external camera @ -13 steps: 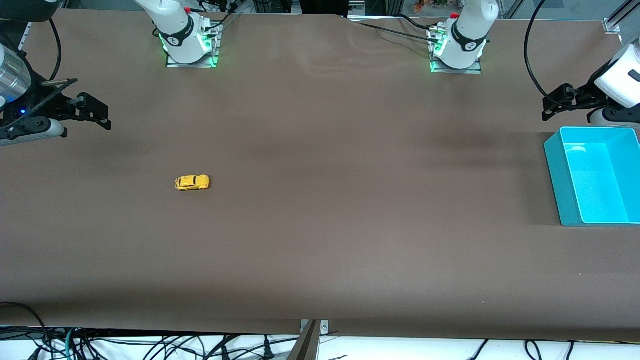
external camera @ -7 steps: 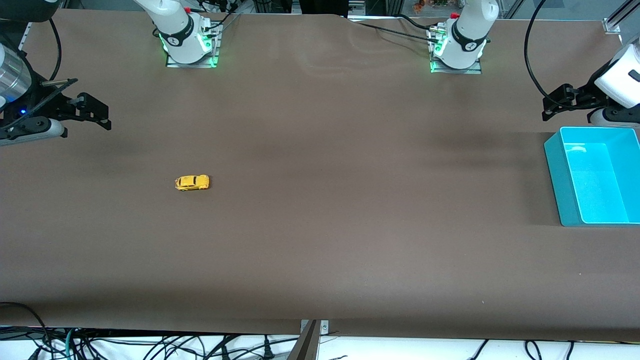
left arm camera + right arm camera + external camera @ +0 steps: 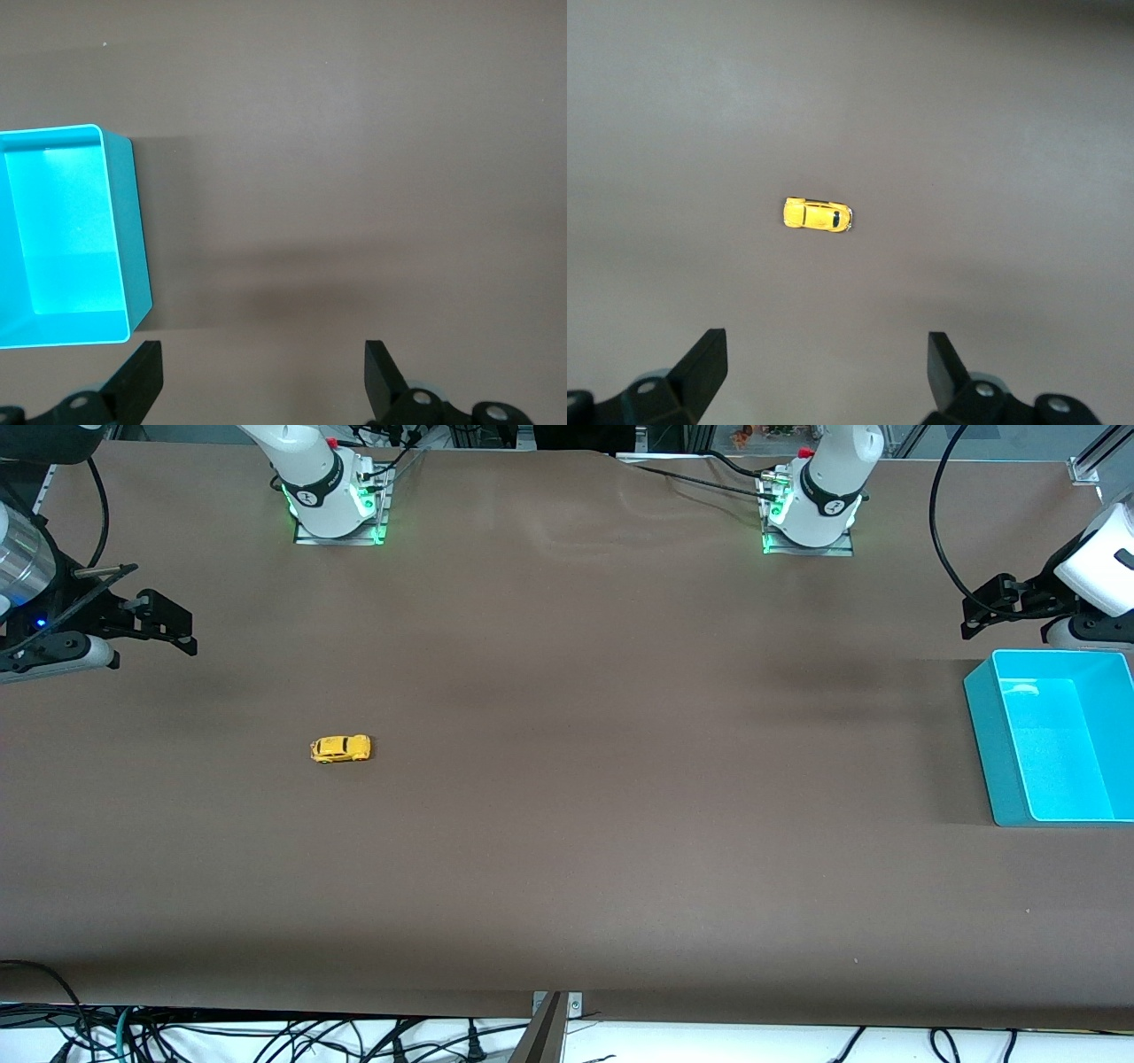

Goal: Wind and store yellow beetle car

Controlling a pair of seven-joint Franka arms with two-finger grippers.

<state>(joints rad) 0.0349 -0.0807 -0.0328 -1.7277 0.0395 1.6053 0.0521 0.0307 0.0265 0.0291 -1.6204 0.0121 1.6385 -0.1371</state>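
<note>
The yellow beetle car (image 3: 340, 748) was seen on the table (image 3: 567, 824), unmoved over the last second; no step was judged begun. The right gripper (image 3: 164, 627), jaws released, was held up at its ten o'clock. The left gripper (image 3: 997, 607), likewise released, waited by the teal bin (image 3: 992, 753).

Brown table (image 3: 567, 850) with yellow beetle car (image 3: 340, 748), teal bin (image 3: 992, 762).

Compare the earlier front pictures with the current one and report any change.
Nothing visibly changed. The yellow beetle car lies on the table, the turquoise bin sits empty at the left arm's end, and the left hand and right hand wait open, holding nothing.
</note>
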